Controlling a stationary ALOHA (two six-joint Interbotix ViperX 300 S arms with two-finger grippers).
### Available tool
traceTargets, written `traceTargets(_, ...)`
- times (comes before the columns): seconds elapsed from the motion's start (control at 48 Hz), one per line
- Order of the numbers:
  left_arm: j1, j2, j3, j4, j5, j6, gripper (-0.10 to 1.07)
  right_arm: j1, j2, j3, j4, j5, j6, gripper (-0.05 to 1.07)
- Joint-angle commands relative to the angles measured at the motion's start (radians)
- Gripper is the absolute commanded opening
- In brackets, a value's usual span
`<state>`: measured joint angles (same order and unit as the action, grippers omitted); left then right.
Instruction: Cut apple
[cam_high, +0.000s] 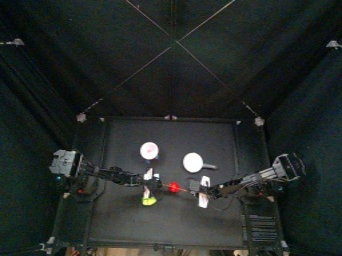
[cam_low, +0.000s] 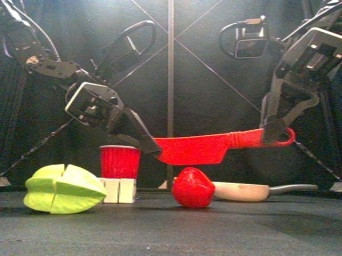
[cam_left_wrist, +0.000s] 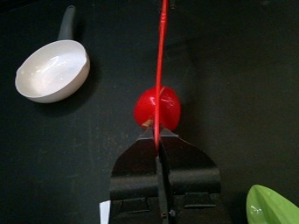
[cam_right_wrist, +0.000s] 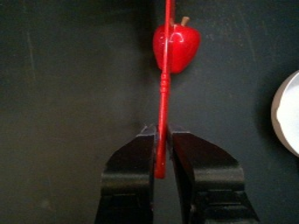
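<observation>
The apple (cam_low: 194, 188) is small, red and whole, and stands on the black table near the middle. It also shows as the apple (cam_high: 175, 187), the apple (cam_left_wrist: 156, 107) and the apple (cam_right_wrist: 177, 44). A red knife (cam_low: 201, 150) hangs level just above it, held at the blade's end. My left gripper (cam_low: 147, 146) is shut on the blade's end. My right gripper (cam_low: 278, 131) is part open around the handle end. In both wrist views the knife (cam_left_wrist: 163, 52) runs edge-on straight over the apple, between the shut jaws of the left gripper (cam_left_wrist: 160, 138) and the part-open jaws of the right gripper (cam_right_wrist: 163, 133).
A yellow-green fruit (cam_low: 64, 188) lies at the front left. Beside it a red cup (cam_low: 120, 160) stands behind a white block (cam_low: 120, 191). A white pan (cam_low: 247, 189) lies right of the apple. The two white discs (cam_high: 150, 150) (cam_high: 194, 160) farther back are the cup and the pan.
</observation>
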<state>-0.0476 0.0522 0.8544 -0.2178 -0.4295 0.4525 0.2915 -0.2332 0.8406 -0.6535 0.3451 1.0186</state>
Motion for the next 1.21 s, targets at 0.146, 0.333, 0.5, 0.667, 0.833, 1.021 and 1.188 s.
traceTargets(0.146,0.043,-0.023,-0.017,0.011,-0.014,-0.005,0.14,0.017,0.023,-0.048,0.015,-0.009,0.015,0.50)
traceTargets(0.333,0.043,-0.011,-0.017,0.011,-0.011,-0.005,0.14,0.015,0.038,-0.049,0.012,-0.006,0.018,0.50)
traceTargets(0.5,0.043,-0.003,-0.017,0.009,-0.014,-0.006,0.14,0.015,0.038,-0.048,0.014,-0.006,0.020,0.50)
traceTargets(0.667,0.043,0.002,-0.014,0.009,-0.014,-0.006,0.14,0.018,0.044,-0.046,0.017,-0.008,0.020,0.50)
traceTargets(0.833,0.043,0.002,-0.014,0.009,-0.011,-0.006,0.14,0.026,0.048,-0.051,0.014,-0.008,0.020,0.50)
traceTargets(1.021,0.043,-0.006,-0.014,0.009,-0.014,-0.006,0.14,0.035,0.046,-0.061,0.003,-0.006,0.018,0.50)
traceTargets(1.188,0.037,-0.012,-0.014,0.009,-0.014,-0.006,0.14,0.046,0.040,-0.066,-0.014,0.009,0.018,0.50)
